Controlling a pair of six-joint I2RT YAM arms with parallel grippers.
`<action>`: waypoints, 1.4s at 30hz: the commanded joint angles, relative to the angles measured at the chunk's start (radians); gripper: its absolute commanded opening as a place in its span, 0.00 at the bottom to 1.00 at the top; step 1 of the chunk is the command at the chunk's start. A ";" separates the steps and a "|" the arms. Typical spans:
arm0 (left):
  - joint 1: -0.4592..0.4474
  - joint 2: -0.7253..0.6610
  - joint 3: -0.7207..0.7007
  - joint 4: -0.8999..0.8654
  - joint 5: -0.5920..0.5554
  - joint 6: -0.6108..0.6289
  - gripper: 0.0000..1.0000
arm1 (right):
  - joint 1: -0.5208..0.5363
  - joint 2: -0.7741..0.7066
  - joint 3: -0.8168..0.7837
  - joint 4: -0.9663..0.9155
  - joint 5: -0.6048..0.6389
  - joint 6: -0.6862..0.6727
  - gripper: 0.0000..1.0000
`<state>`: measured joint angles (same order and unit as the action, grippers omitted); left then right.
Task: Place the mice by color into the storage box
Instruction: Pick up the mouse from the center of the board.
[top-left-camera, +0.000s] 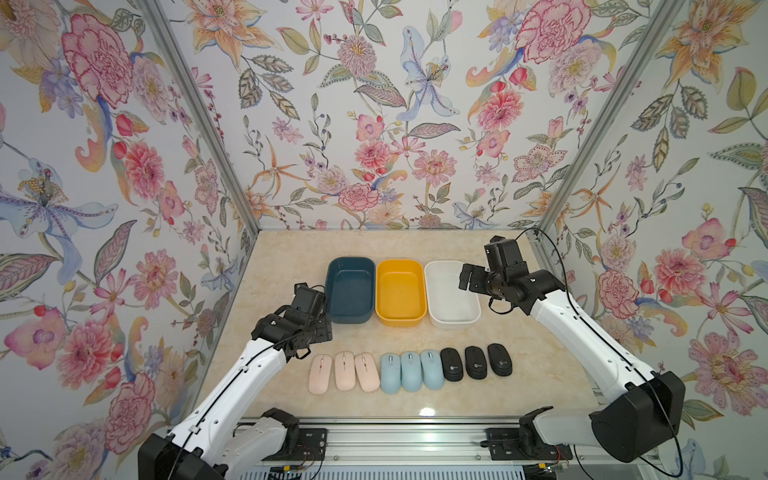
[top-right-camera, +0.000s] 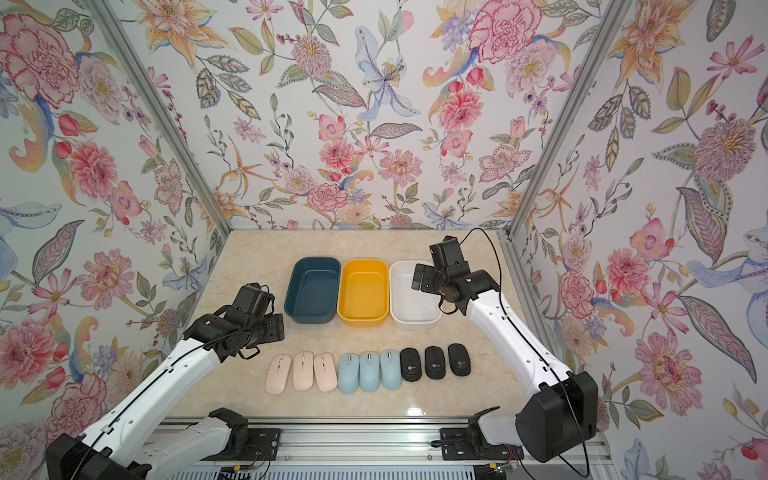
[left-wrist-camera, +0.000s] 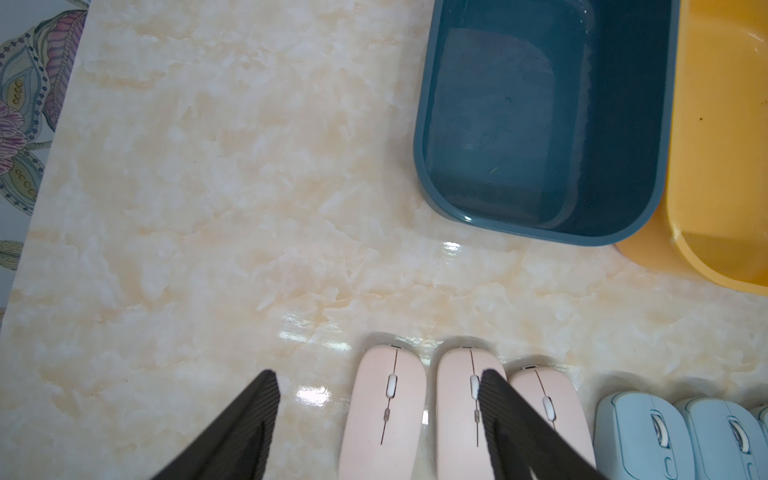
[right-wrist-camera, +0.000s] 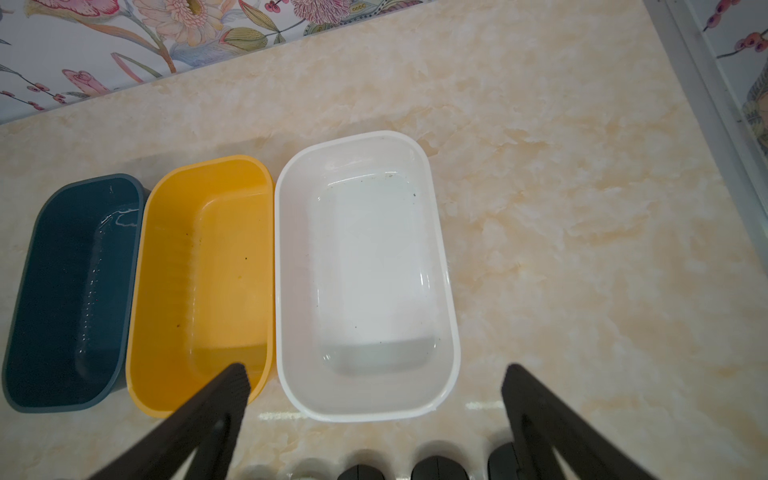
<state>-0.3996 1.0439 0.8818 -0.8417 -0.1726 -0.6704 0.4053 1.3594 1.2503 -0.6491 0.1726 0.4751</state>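
9 mice in 1 row on the table (top-left-camera: 291, 266), lower centre in both top views: 3 pink mice (top-left-camera: 344, 372), 3 blue mice (top-left-camera: 411, 371), 3 black mice (top-left-camera: 476, 363). Left gripper (left-wrist-camera: 376, 376) part-spread, empty, just upper left of the pink mice. Right gripper (right-wrist-camera: 376, 368) spread wide, empty, over the white box (right-wrist-camera: 451, 332) — black mice well below it in frame.

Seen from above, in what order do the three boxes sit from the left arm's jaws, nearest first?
1. Dark blue box, left end of the row, on that arm's side.
2. Yellow box, middle.
3. White box, right end of the row.
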 joint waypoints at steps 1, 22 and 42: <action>-0.008 -0.018 0.014 -0.054 -0.023 0.012 0.79 | 0.010 -0.030 -0.008 0.003 -0.002 0.019 0.99; -0.051 -0.015 -0.062 -0.205 0.200 -0.207 0.74 | 0.165 -0.015 0.014 -0.136 -0.058 0.039 0.99; -0.168 0.010 -0.274 -0.154 0.165 -0.377 0.80 | 0.178 0.099 0.093 -0.165 -0.045 0.042 0.97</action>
<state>-0.5560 1.0447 0.6220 -1.0145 -0.0059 -1.0183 0.5747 1.4353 1.3098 -0.7830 0.1207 0.5056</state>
